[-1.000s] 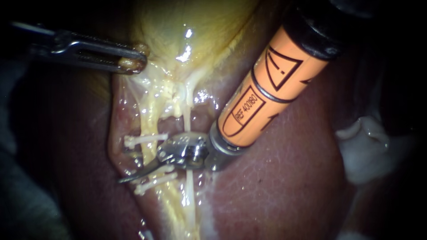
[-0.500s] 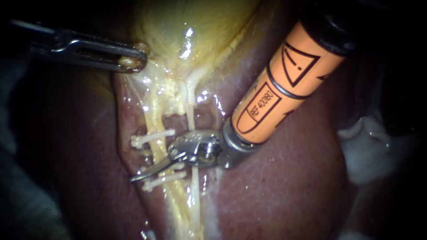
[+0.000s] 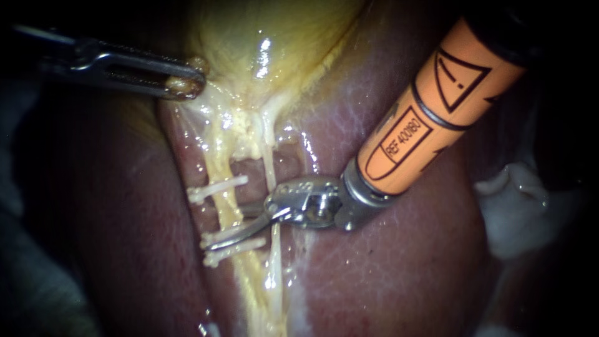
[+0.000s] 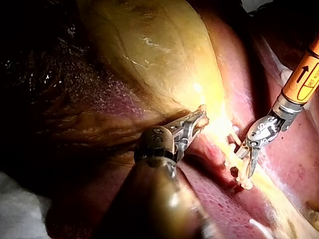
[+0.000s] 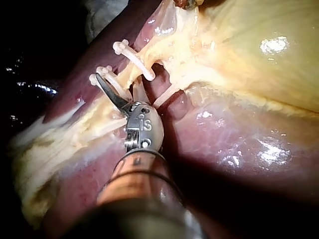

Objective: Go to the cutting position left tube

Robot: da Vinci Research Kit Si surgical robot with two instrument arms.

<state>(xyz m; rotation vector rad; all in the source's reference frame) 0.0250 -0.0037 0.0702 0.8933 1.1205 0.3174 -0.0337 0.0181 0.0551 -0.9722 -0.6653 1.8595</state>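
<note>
— What is sitting closest to the endoscope?

— The right instrument (image 3: 232,229), coming in from the upper right. Its orange sleeve (image 3: 424,131) is filling that corner. Its blades are standing narrowly apart and gripping nothing.

— Where is the left tube (image 3: 218,165) lying?

— It is running down the middle as a yellow strand, and the blades are reaching across it. One blade is lying over it, below the upper clip (image 3: 217,188) and right beside the two lower clips (image 3: 240,248). The other blade is mostly hiding behind the strand.

— And the right tube (image 3: 268,168)?

— It is showing as a thinner, paler strand just beside the left one, passing behind the instrument's wrist.

— How is the surface looking?

— The liver (image 3: 399,262) is glistening wet, dark red with a fine pale mesh. A white wad (image 3: 508,209) is resting at its right edge.

— Farther back?

— The gallbladder (image 3: 274,31) is bulging, yellow and shiny. The left instrument (image 3: 186,85) is clamping a nub of its lower edge between both jaws. A thin film is spreading from there down toward the tubes.

— And the room?

— Darkness is surrounding the tissue, with pale cloth showing dimly at the left edge.
</note>
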